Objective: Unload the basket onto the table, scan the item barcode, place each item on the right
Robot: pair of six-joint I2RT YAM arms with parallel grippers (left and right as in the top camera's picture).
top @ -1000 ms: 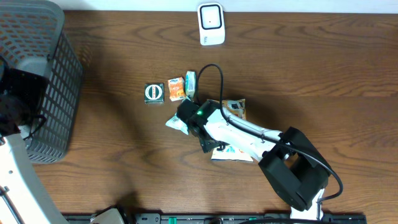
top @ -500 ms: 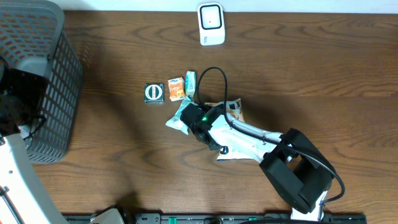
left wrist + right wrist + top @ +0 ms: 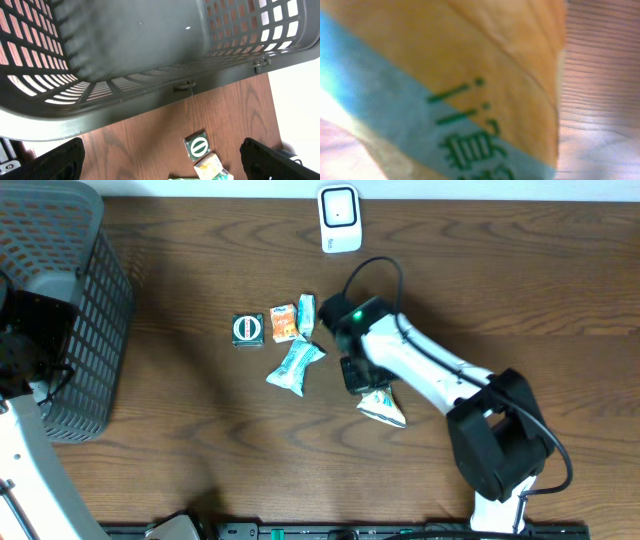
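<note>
Rt wrist view: snack packet (image 3: 470,75) has green printed chars on a light-blue band, poss. E. Asian script, too blurred to read. Dark square packet (image 3: 198,146), left of centre: round green/white sign w/ bar across, no words. Orange packet (image 3: 284,322) & far white box (image 3: 339,218): nothing legible.

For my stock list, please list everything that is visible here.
basket: one, dark grey, left edge of table
scanner: one, white, top centre
square packet: one, black and green, centre-left
orange packet: one, orange, right of square packet
green packet: one, green and white, beside orange packet
blue pouch: one, pale blue and white, below the packets
snack bag: one, orange, white, blue, in right gripper
table: one, brown wood
left gripper: one, black, open, by basket
right gripper: one, black, shut on snack bag
</note>
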